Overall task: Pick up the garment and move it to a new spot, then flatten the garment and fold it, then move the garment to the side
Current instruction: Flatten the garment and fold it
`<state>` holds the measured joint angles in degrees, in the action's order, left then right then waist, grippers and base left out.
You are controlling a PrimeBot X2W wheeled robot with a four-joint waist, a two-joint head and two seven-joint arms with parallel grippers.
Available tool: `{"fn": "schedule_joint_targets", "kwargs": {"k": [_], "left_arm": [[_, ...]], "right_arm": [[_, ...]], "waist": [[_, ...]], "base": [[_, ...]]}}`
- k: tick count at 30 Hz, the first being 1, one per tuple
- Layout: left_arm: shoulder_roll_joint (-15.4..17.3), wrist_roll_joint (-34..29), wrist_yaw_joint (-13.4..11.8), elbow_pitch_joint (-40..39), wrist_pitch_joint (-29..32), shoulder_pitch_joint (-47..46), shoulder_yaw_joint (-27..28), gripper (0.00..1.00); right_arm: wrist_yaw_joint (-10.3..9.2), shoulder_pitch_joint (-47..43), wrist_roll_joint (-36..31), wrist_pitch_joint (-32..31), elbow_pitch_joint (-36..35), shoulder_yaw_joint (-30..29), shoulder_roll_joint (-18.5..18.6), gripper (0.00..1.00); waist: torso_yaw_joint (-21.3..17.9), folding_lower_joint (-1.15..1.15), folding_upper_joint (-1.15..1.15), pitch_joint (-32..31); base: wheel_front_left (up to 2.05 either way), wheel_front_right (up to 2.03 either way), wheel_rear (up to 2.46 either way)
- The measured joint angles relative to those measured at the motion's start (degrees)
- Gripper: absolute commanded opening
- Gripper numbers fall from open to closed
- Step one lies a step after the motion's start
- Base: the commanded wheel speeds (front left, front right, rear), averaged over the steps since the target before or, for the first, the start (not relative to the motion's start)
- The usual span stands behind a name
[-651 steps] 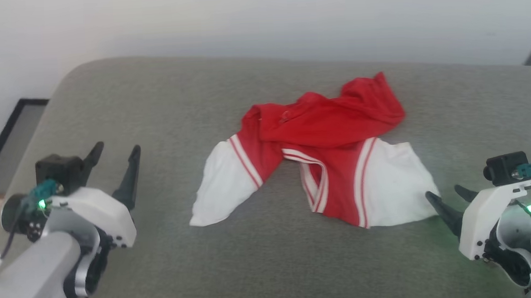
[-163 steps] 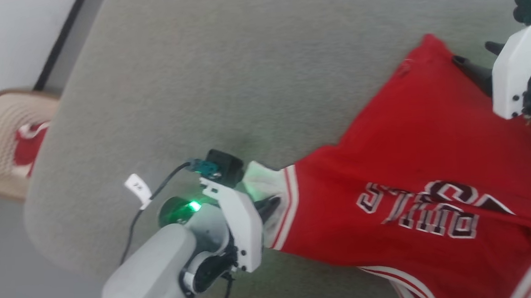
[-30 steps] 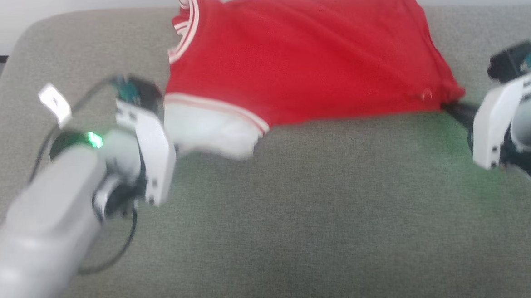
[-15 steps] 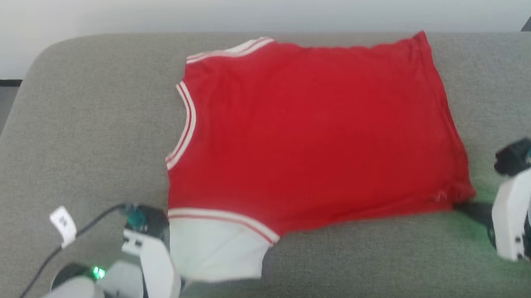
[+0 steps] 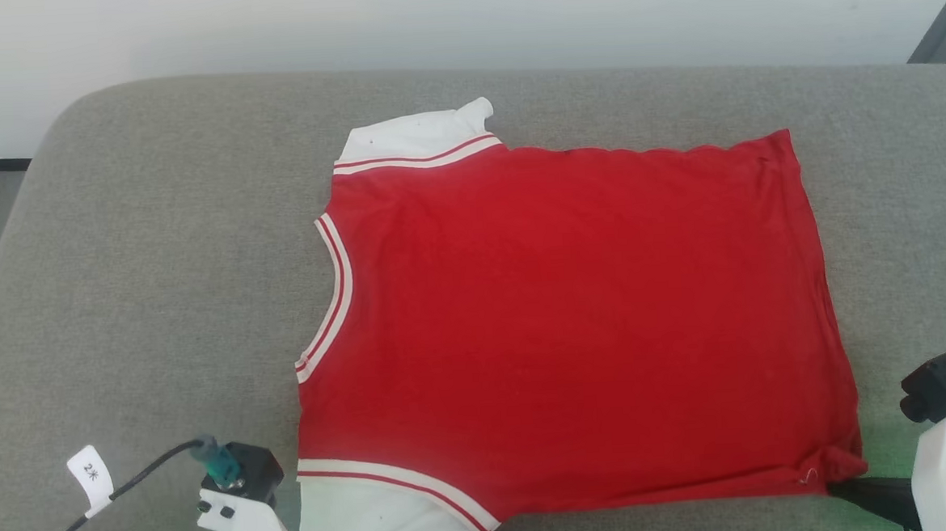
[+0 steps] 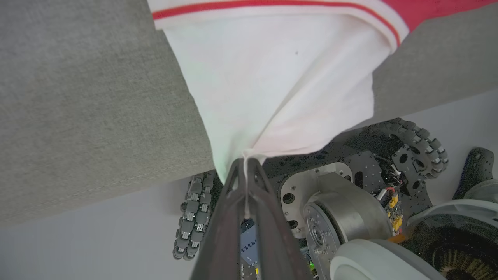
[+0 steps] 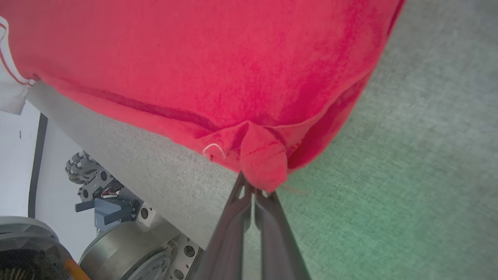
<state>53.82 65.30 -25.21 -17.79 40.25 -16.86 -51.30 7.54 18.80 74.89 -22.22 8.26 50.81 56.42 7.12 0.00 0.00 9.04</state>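
Red jersey shirt spread flat on grey cushion, plain side up, long axis running gripper to gripper, neck toward left gripper clenched on white sleeve, hem toward right gripper clenched on red hem corner, cushion's near edge just beside both, bare cushion beyond and outside each.

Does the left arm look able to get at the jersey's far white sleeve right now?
Probably not yet: the left gripper is shut on the near white sleeve at the edge of the cushion. Nothing stands between it and the far sleeve, but it must let go first.
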Motion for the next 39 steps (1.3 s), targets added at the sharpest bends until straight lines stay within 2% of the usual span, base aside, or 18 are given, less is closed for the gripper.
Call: {"fn": "schedule_joint_targets", "kwargs": {"k": [8, 11, 15, 18, 22, 29, 30, 34, 39], "left_arm": [[2.1, -3.4, 0.2, -2.1, -1.1, -4.9, 2.5, 0.0], [3.4, -6.7, 1.8, -2.2, -1.2, -9.6, 3.7, 0.0], [3.0, -11.8, 6.0, -0.1, -1.6, -17.6, 4.8, 0.0], [0.2, -15.0, 10.3, 4.3, -2.4, -23.7, 4.6, 0.0], [-5.0, -17.0, 15.7, 12.8, -3.7, -30.1, 3.5, 0.0], [-13.6, -17.9, 22.0, 29.1, -5.7, -36.6, 1.8, 0.0], [-15.6, -17.7, 23.4, 33.6, -6.0, -37.3, 1.2, 0.0], [-19.2, -16.4, 25.9, 41.4, -6.2, -38.3, 0.2, 0.0], [-22.9, -15.3, 27.8, 49.9, -6.5, -39.5, -0.2, 0.0]], "right_arm": [[0.0, -1.3, -1.6, 0.9, -2.3, -6.2, -0.5, 0.0], [0.0, -0.9, -3.1, 0.9, -2.8, -9.1, -1.5, 0.0], [0.0, 1.9, -6.0, -0.2, -2.7, -13.0, -3.7, 0.0], [0.0, 4.8, -8.1, -1.3, -1.9, -15.7, -6.1, 0.0], [-0.01, 9.0, -11.8, -3.0, 0.7, -17.8, -9.0, 0.0], [-0.01, 16.3, -17.4, -4.1, 6.1, -17.9, -14.2, 0.0], [-0.01, 17.8, -18.1, -4.2, 7.8, -17.3, -15.3, 0.0], [-0.02, 20.1, -18.6, -5.6, 10.9, -15.5, -17.0, 0.0], [0.0, 22.7, -18.6, -6.5, 13.6, -13.8, -18.0, 0.0]], "waist": [[-0.7, 0.0, 0.0, 0.9], [-1.0, 0.0, 0.0, 1.5], [-1.4, 0.0, 0.0, 2.7], [-1.8, 0.0, 0.0, 3.9], [-1.9, 0.0, 0.0, 5.8], [-2.1, 0.0, 0.0, 9.6], [-2.0, 0.0, 0.0, 10.6], [-2.0, 0.0, 0.0, 12.1], [-2.0, 0.0, 0.0, 13.0]], "base": [[0.0, 0.0, 0.0], [0.0, 0.0, 0.0], [0.0, 0.0, 0.0], [0.0, 0.0, 0.0], [0.0, 0.0, 0.0], [0.0, 0.0, 0.0], [0.0, 0.0, 0.0], [0.0, 0.0, 0.0], [0.0, 0.0, 0.0]]}}
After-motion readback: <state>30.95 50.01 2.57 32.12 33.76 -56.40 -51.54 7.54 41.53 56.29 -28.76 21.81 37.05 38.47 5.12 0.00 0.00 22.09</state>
